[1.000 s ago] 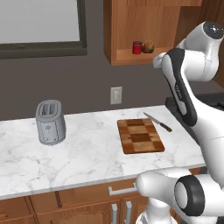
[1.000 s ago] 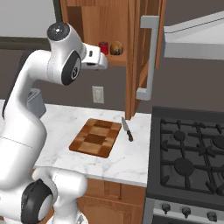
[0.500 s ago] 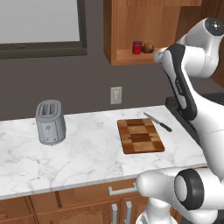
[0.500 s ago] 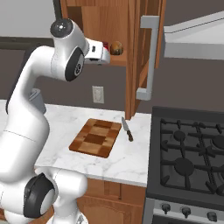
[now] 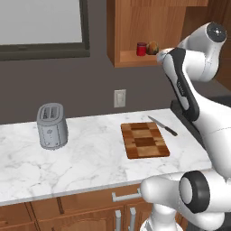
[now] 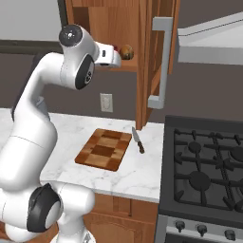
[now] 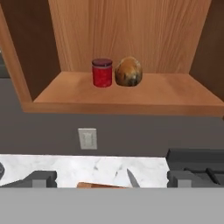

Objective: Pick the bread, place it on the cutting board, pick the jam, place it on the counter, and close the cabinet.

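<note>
At cabinet point(image 5: 135, 31) height, your jaws stand fully open and empty, short of the shelf point(image 7: 122, 94). In the hand view the bread point(image 7: 128, 71) sits at about 12 o'clock, a touch right of center, touching or just beside the jam point(image 7: 102, 73) on its left. Go straight in, biased right so the left finger clears the jar. The bread's a rounded lump, long axis roughly across the view, no clear pointing end. The cutting board point(image 5: 144, 140) waits on the bench point(image 5: 85, 158) below.
</note>
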Available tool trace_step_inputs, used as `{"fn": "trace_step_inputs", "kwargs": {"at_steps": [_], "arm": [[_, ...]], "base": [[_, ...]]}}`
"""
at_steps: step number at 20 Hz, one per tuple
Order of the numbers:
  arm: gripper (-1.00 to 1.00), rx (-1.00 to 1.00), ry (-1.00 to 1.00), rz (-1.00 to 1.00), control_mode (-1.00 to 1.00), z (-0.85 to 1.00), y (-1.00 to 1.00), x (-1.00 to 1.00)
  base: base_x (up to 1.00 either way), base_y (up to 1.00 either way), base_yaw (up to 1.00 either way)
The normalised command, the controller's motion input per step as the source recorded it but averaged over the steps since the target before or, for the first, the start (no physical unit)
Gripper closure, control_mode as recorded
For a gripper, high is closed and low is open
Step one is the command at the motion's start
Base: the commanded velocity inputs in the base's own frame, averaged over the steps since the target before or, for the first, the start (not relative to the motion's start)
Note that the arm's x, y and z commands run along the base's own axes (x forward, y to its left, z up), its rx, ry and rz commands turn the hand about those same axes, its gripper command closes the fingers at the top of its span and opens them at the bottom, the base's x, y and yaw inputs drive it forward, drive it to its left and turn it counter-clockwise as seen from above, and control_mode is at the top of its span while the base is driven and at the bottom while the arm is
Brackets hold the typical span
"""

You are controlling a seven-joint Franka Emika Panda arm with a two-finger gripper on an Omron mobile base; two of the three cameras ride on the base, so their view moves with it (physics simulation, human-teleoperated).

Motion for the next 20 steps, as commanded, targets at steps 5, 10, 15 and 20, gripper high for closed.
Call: {"fn": "trace_step_inputs", "kwargs": {"at_steps": [5,10,15,20], "arm": [[-1.00,0.00,-0.03,0.00,-1.00,0.00,0.00,0.37],[-1.00,0.00,-0.01,0.00,-1.00,0.02,0.00,0.42],[-1.00,0.00,0.00,0.00,-1.00,0.08,-0.04,0.41],[-1.00,0.00,0.00,0.00,-1.00,0.02,-0.07,0.45]], "base": [[0.00,0.00,0.00],[0.00,0.00,0.00],[0.00,0.00,0.00],[0.00,0.00,0.00]]}}
